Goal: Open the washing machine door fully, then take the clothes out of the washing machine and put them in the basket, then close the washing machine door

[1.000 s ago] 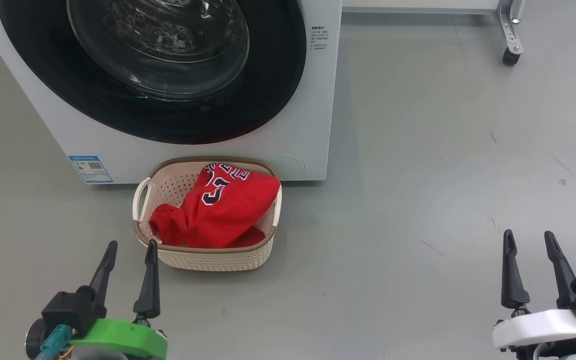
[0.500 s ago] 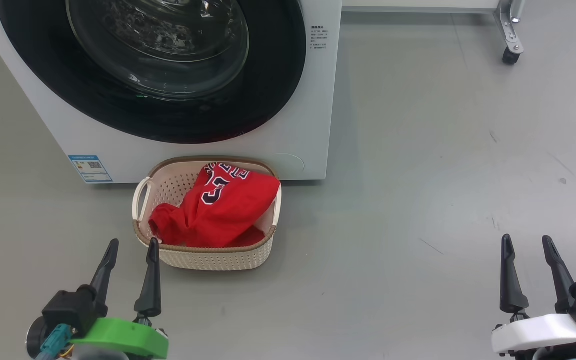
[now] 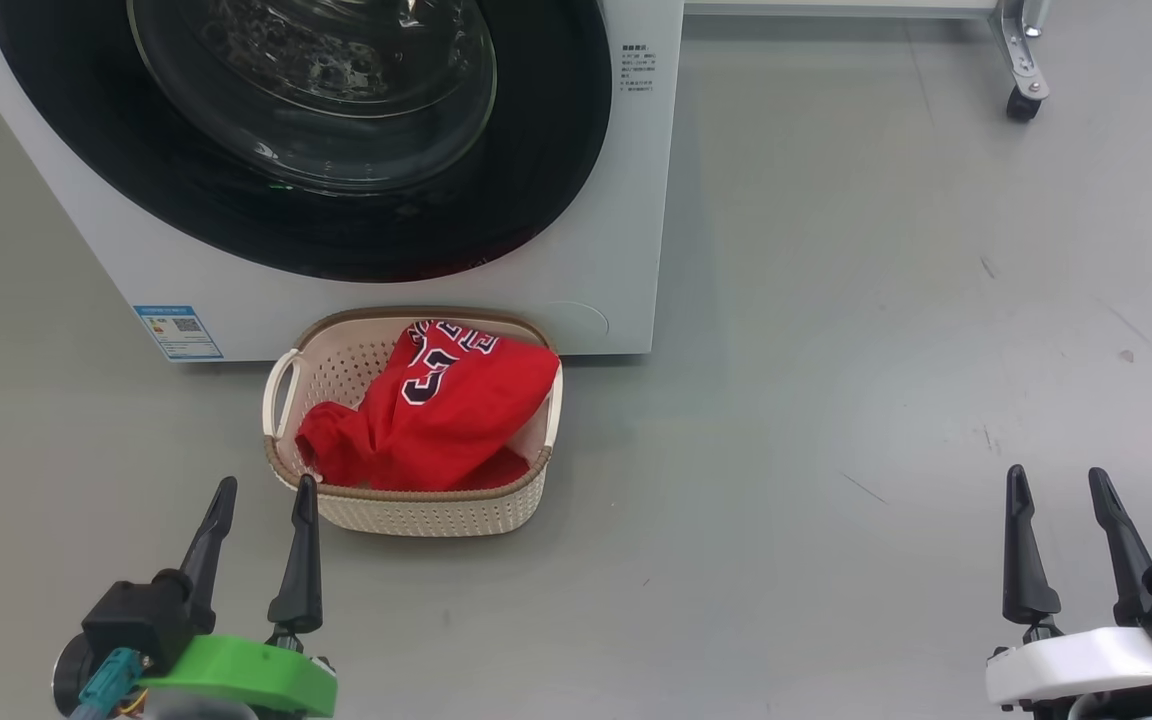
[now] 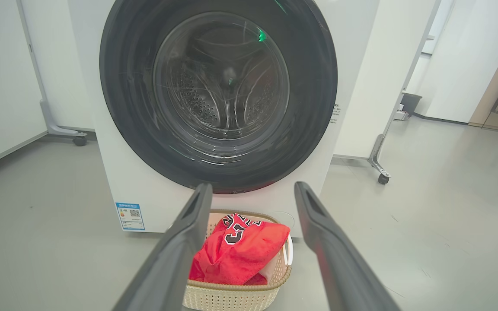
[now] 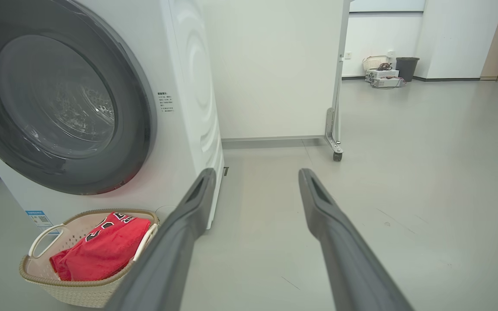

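Looks finished, judging by the layout. At 11 o'clock in the head view, washing machine (image 3: 626, 200) with washing machine door (image 3: 316, 100) shut flush, no red visible through the glass. At its 6 o'clock, on the floor, basket (image 3: 426, 515) holding the clothes (image 3: 446, 410). At 7 and 5 o'clock, left gripper (image 3: 266, 482) and right gripper (image 3: 1056, 471), fingers apart, empty, nothing left to do

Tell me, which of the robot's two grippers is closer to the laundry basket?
Left. The left gripper hovers just short of the basket's near left corner, fingers apart. The right gripper is far off to the basket's right, across the grey floor.
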Robot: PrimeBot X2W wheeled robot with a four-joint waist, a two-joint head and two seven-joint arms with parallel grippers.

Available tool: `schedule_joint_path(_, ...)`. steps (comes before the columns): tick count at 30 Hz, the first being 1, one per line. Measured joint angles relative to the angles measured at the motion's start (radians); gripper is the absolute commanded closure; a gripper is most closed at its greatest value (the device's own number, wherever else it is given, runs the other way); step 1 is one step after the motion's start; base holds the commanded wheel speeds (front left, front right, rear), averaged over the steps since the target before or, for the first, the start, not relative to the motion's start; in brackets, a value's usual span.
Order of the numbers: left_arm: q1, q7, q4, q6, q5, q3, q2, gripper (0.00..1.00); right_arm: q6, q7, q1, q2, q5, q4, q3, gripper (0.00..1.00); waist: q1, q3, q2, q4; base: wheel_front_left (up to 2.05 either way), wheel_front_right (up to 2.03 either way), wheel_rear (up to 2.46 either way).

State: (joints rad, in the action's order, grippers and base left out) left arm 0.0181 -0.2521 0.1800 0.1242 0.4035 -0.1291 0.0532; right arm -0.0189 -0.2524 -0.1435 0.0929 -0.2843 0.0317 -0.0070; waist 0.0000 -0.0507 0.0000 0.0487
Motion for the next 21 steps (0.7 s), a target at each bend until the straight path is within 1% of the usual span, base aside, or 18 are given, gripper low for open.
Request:
schedule_joint_path(16, 0.0, 0.0, 0.0, 0.0, 0.005, -0.003, 0.0, 0.0, 0.009, 0.0, 0.0, -0.011, 0.014, -0.002, -0.009, 0.0, 0.0, -0.01, 0.0, 0.0, 0.0, 0.0, 0.0)
schedule_joint_path(21, 0.0, 0.0, 0.001, 0.0, 0.006, -0.003, 0.0, 0.0, 0.017, 0.0, 0.0, -0.014, 0.015, -0.002, -0.012, 0.0, 0.0, -0.011, 0.0, 0.0, 0.0, 0.0, 0.0)
